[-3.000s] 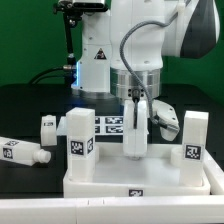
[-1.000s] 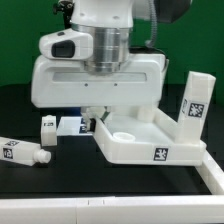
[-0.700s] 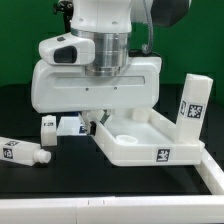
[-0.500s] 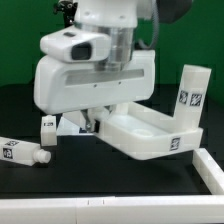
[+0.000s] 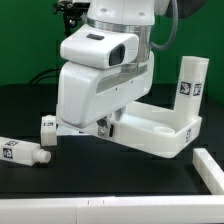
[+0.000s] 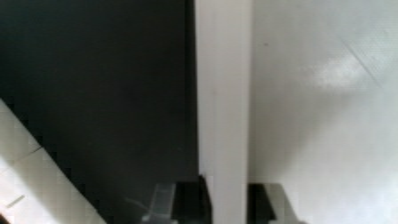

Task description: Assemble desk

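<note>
Exterior view from where I stand: the gripper (image 5: 105,127) pinches the side wall of the tabletop (image 5: 160,135), which hangs tilted over the black table (image 5: 30,100). One leg (image 5: 187,85) stands up from its far corner on the exterior view's right. Two loose legs (image 5: 48,130) (image 5: 20,152) lie apart on the exterior view's left. Wrist view shows both fingers (image 6: 169,200) clamped on that thin white wall.
</note>
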You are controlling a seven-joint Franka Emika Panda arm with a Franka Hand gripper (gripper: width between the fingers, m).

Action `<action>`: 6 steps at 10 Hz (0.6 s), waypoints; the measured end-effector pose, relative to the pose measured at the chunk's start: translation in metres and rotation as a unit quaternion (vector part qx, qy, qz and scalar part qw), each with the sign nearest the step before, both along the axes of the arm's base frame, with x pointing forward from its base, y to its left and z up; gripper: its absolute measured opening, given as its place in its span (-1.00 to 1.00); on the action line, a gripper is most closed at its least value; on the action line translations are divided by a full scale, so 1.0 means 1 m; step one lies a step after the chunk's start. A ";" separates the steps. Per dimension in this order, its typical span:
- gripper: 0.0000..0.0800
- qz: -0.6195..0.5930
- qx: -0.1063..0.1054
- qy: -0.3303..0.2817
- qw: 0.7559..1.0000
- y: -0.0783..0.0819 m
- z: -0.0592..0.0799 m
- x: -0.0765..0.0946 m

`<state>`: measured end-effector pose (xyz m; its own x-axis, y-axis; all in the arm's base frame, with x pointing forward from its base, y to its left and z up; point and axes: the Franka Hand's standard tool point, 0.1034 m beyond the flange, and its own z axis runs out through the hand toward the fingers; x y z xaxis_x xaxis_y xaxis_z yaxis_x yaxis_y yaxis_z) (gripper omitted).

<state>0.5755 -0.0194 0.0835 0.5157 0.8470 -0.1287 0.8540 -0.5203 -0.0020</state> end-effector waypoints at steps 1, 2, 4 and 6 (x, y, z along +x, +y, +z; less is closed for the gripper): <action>-0.87 0.057 -0.002 0.003 0.998 -0.001 0.001 0.004; -0.87 0.117 0.002 -0.005 0.993 0.001 0.004 0.021; -0.87 0.223 0.010 -0.012 0.975 0.000 0.002 0.059; -0.87 0.273 0.006 -0.003 0.962 -0.001 -0.002 0.062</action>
